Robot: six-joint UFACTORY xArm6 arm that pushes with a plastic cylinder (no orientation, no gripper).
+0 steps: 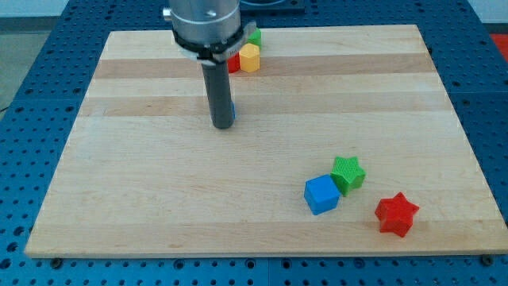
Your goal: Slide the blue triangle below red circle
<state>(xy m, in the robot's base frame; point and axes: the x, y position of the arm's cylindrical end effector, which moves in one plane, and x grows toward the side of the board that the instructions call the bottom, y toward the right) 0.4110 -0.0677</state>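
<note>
My tip [223,125] rests on the wooden board [119,183], left of the middle. Only a thin blue sliver [232,108] shows at the rod's right edge, probably the blue triangle; the rod hides the rest. A red block [234,63], probably the red circle, sits near the view's top, partly hidden by the arm. It touches a yellow hexagon [249,57] on its right. The blue sliver lies below the red block in the view.
A green block [255,36] sits just above the yellow hexagon, half hidden by the arm. At the lower right are a blue cube [321,195], a green star [348,174] touching it, and a red star [396,214] apart from them.
</note>
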